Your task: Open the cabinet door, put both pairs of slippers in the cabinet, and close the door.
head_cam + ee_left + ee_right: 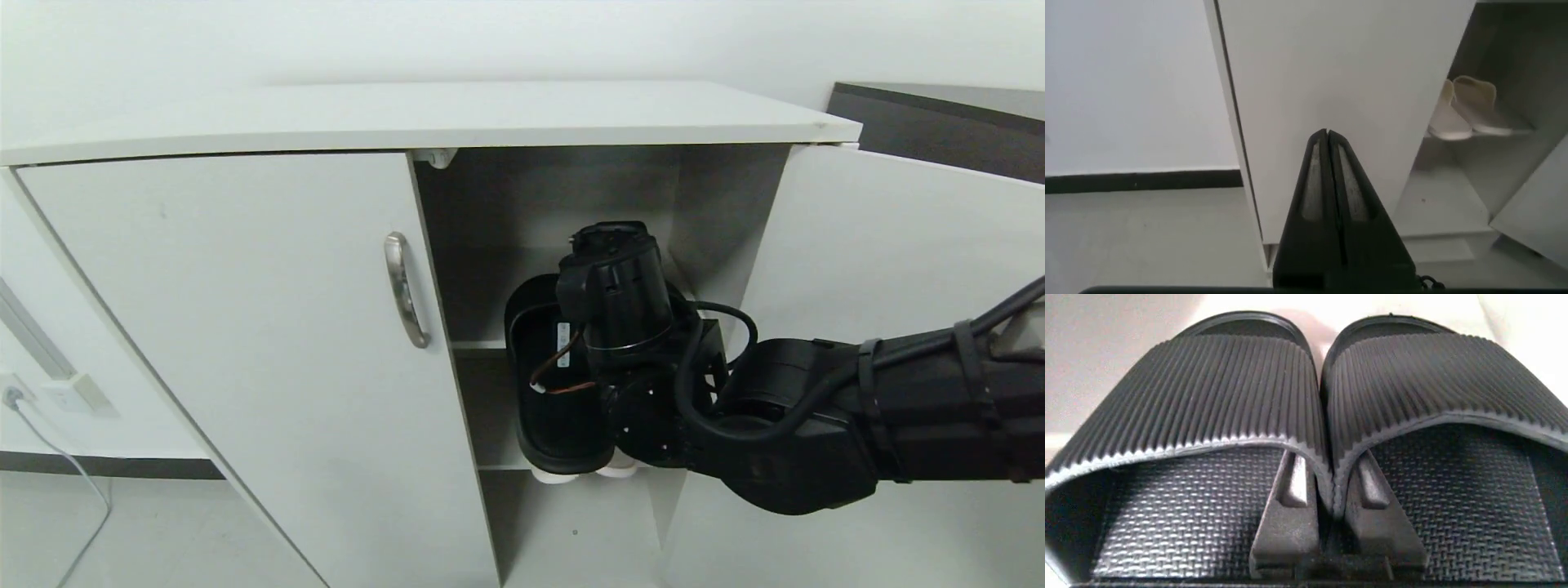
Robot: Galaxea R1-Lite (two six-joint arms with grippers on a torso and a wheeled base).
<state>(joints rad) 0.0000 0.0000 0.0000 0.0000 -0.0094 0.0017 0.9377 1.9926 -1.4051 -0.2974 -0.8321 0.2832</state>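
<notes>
Door [882, 327] open, white slippers [1470, 106] shelved. My right gripper [1331, 474] pinches black slippers [555, 392] inside; left gripper [1327, 143] closed, empty. Release, door-closing pending.

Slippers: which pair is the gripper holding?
The black pair, pinched in the right gripper; the white pair lies free on a cabinet shelf.

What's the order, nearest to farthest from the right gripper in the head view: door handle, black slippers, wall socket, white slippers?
1. Black slippers: held by the right gripper, inside the cabinet.
2. White slippers: just beneath the black pair.
3. Handle: on the shut left door.
4. Socket: far left, beyond the cabinet.
</notes>
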